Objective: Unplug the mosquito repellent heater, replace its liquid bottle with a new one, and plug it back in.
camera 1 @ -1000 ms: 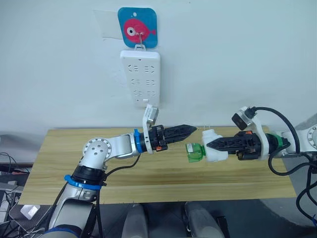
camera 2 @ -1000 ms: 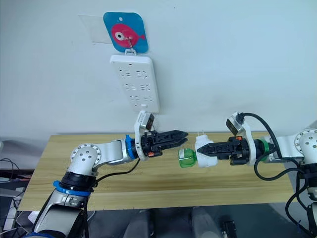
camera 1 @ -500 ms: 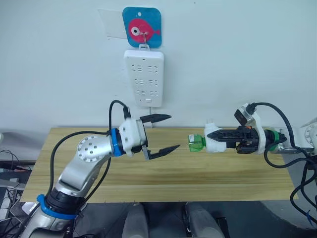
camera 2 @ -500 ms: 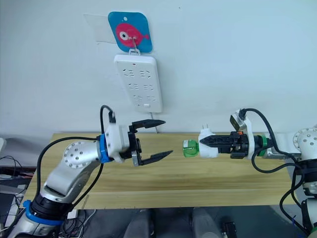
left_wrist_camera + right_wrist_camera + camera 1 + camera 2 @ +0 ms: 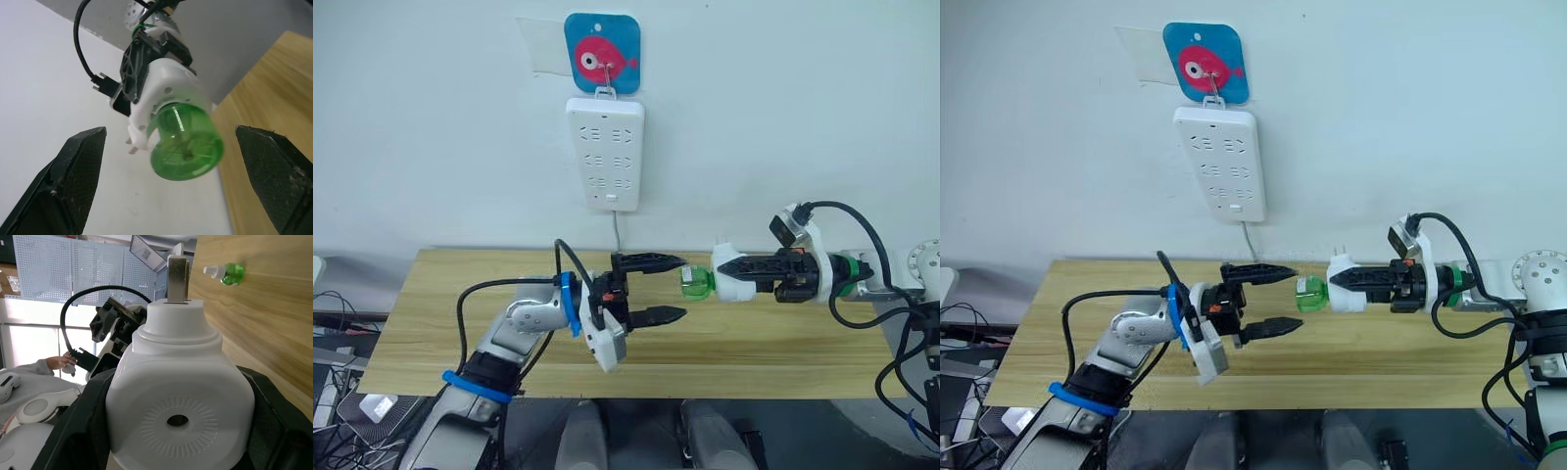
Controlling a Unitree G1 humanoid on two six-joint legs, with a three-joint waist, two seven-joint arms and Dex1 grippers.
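The desk (image 5: 783, 348) lay under both arms, and on the wall above hung the white power strip (image 5: 605, 152). The right pincer (image 5: 726, 264) was clenched on the mosquito repellent heater (image 5: 732, 279), held above the desk with its liquid bottle (image 5: 697, 282) still fitted and pointing at the left pincer (image 5: 677, 289). The left pincer was released, jaws spread wide just short of that bottle; the new one (image 5: 225, 273) lay on the desk beyond the heater's prongs.

Silver arms with blue rings on the left and green on the right, white wrist housings, black cables and black-fingered left pincer (image 5: 671, 290).
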